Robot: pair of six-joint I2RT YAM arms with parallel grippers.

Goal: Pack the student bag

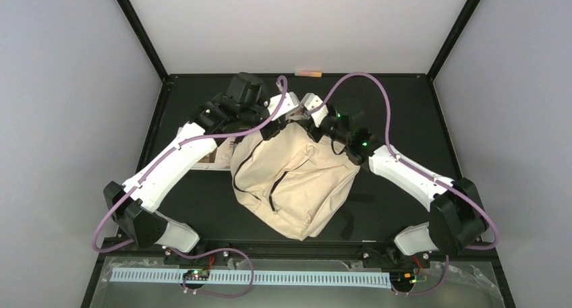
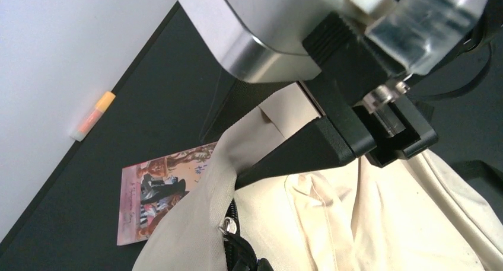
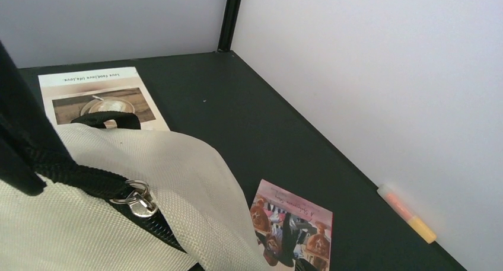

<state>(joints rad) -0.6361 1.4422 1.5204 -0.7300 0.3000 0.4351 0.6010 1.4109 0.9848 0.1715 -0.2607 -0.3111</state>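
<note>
Left gripper (image 1: 287, 111) pinches the bag (image 1: 297, 180) rim, right gripper (image 1: 311, 109) state unclear; thin fabric could slip, closing the mouth.

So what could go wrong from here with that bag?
The left jaws pinch only a thin fold of the bag near its zipper; the cloth might slip out and drop. The pink card lies close beside the bag, so dragging the bag could cover or push it. The marker sits against the back wall, possibly an awkward reach.
</note>
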